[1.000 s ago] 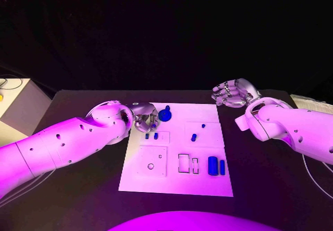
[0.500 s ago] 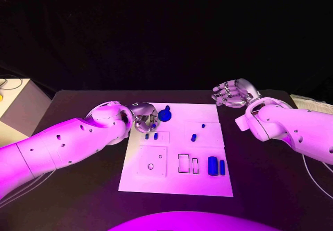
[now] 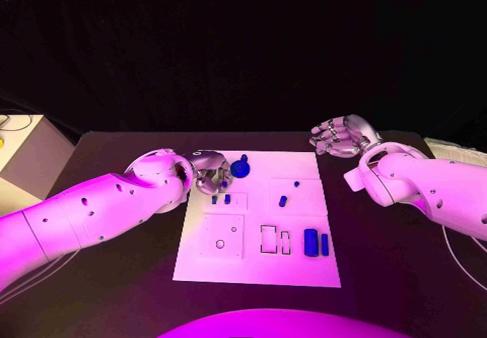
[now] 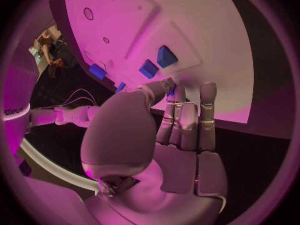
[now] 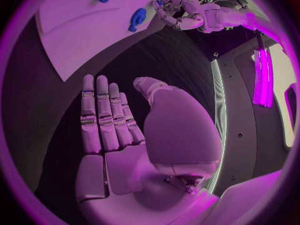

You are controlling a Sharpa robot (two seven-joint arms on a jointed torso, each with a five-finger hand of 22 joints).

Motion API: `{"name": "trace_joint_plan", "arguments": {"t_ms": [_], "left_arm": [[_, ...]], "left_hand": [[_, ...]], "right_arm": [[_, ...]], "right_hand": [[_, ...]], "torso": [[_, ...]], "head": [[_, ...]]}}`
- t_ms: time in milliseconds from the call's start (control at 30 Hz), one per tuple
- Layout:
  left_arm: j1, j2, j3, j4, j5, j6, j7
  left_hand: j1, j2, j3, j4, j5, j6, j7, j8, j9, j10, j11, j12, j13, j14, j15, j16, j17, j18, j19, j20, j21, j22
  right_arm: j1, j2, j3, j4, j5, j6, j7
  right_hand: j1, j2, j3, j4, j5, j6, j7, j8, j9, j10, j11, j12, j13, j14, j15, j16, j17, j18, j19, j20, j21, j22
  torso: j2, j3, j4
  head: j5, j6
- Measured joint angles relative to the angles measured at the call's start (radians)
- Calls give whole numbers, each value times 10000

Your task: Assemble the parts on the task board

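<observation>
Two blue bars (image 3: 317, 243) lying lengthwise front-to-back on the task board (image 3: 260, 270) – left hand (image 3: 210, 172) fingers curled, pinching a small blue part, right hand (image 3: 340, 135) flat, empty

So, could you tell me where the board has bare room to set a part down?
The task board is bare along its near edge, below the rectangular slots and the two blue bars. Its far right corner, near the right hand, looks free. The far left corner is crowded: the left hand sits beside the round blue part.

A black desk (image 3: 395, 253) is seen under everything. At the far left, a white box-like stand (image 3: 25, 158) is placed just beside the desk's edge.
</observation>
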Motion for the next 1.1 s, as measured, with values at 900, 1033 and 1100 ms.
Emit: {"name": "trace_joint_plan", "arguments": {"t_ms": [900, 1033, 1100], "left_arm": [[-28, -82, 1, 85, -5, -36, -37], [-36, -102, 3, 110, -6, -40, -45], [-39, -114, 5, 126, -7, -41, -49]], "left_hand": [[-12, -93, 198, 82, 0, -251, -34, -5, -147, -338, -52, 1238, 442, 252, -38, 211, 571, 0, 35, -34, 0, 64], [-12, -93, 210, 94, 0, -251, -34, -6, -152, -394, -34, 1371, 479, 252, -38, 271, 637, 0, 35, -33, 0, 65], [-12, -93, 227, 77, 0, -251, -34, -6, -152, -394, -34, 1415, 504, 255, -35, 271, 653, 0, 35, -33, 0, 78]], "right_arm": [[-1, -17, 0, 3, 0, 0, -1], [-1, -19, 0, 3, 0, 0, -1], [-1, -20, 0, 4, 0, 0, -1]], "right_hand": [[0, 0, 0, 0, 0, 0, 0, 0, 0, 0, 0, 0, 2, 0, 0, 0, 0, 0, 0, 0, 0, 1], [0, 0, 0, 0, 0, 0, 0, 0, 0, 0, 0, 0, 1, 0, 0, 0, 1, 0, 0, 0, 0, 1], [0, 0, 4, -4, 21, 0, 0, 0, -6, 0, 0, 17, -23, 0, 0, -31, -2, 0, 0, 0, 0, -28]], "torso": [[-2, 7, 0], [-2, 1, 0], [-2, 0, 0]], "head": [[4, -1], [3, -10], [3, -17]]}}
